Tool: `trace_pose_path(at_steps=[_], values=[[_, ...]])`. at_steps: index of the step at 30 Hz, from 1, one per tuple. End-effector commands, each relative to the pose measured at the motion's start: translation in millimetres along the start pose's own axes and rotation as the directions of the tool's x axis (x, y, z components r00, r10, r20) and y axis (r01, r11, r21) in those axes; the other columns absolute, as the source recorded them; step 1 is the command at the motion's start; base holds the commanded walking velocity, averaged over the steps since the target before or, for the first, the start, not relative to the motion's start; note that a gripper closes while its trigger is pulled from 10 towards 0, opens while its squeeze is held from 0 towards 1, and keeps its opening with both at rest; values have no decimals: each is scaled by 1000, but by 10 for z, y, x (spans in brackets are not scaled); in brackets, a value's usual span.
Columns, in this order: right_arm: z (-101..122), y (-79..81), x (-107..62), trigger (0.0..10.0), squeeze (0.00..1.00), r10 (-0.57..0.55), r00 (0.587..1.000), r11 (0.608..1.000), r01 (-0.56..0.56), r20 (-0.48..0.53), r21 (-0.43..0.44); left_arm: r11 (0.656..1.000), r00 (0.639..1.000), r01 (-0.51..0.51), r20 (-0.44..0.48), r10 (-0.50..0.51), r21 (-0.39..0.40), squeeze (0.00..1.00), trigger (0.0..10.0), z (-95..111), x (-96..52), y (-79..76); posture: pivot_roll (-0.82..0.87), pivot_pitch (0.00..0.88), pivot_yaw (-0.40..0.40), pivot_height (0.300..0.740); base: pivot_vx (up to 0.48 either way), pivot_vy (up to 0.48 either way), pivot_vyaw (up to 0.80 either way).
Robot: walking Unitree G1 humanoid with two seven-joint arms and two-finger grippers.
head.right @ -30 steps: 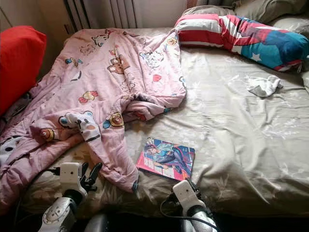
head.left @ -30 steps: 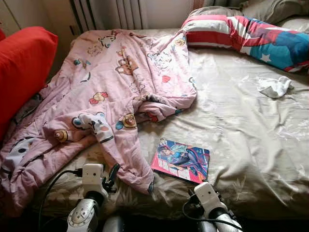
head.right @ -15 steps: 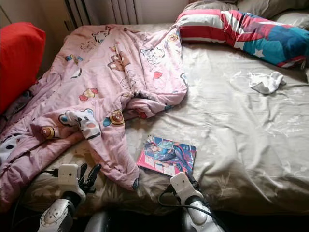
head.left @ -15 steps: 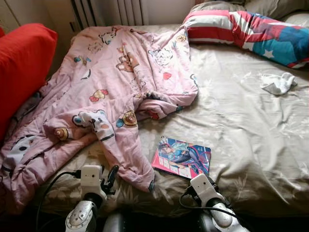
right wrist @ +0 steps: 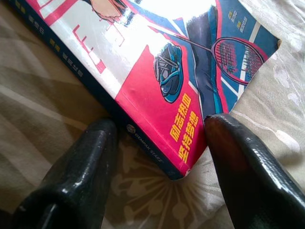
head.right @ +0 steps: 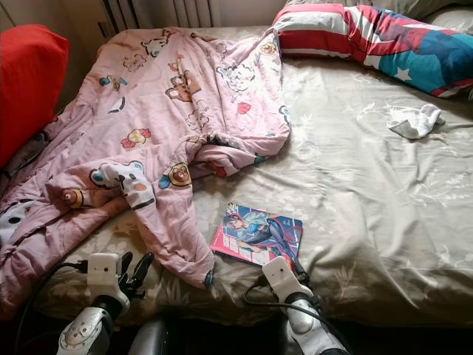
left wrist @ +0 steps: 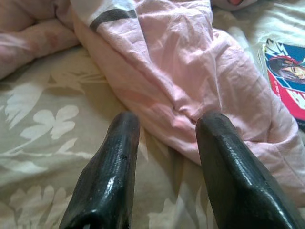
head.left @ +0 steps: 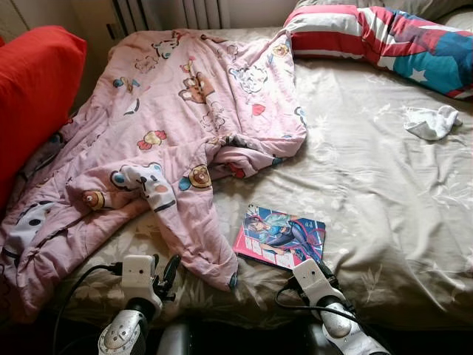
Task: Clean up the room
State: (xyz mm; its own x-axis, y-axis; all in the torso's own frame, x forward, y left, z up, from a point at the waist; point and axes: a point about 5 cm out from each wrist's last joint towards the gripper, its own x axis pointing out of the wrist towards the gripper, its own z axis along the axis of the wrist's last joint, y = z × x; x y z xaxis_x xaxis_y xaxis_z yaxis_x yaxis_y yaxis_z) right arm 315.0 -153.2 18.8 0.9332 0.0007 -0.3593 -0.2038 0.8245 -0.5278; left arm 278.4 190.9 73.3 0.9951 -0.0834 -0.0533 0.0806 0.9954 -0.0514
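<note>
Right tool [right wrist: 159, 157], fingers apart, should straddle the comic book's [head.left: 281, 237] near corner (spine side) squarely before closing.

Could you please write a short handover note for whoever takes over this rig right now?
Right gripper: open, fingers either side of the near corner of the comic book on the bed, not yet gripping.
Left gripper: open, empty, low over the sheet facing the pink blanket.
Done: nothing put away.
Left: grip and remove the book; the rumpled blanket, the white sock near the striped pillow, and the red cushion beyond the bed's left edge are untouched.
</note>
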Motion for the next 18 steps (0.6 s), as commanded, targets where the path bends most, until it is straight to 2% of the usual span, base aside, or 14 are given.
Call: trace_pose_path(at_steps=[1, 6, 10, 18], values=[[-83, 25, -23, 10000, 0, 2, 999, 1000, -3, -40, -15, 1000, 1000, -4, -26, 5, 10, 0, 10000, -47, -59, 29, 24, 292, 65, 575, 0, 0, 0], [-130, 14, -34, 10000, 0, -12, 998, 998, 8, -57, -69, 1000, 999, -8, -34, 9, 9, 0, 10000, -69, -101, 37, 26, 301, 64, 575, 0, 0, 0], [-130, -61, -34, 10000, 0, -75, 997, 964, 69, -10, -255, 1000, 999, -12, -42, 13, 5, 0, 10000, -93, -147, 24, 25, 310, 61, 575, 0, 0, 0], [-184, -73, -61, 10000, 0, -81, 997, 920, 82, 18, -383, 1000, 998, -20, -53, 20, 2, 0, 10000, -122, -225, 19, 31, 332, 56, 575, 0, 0, 0]])
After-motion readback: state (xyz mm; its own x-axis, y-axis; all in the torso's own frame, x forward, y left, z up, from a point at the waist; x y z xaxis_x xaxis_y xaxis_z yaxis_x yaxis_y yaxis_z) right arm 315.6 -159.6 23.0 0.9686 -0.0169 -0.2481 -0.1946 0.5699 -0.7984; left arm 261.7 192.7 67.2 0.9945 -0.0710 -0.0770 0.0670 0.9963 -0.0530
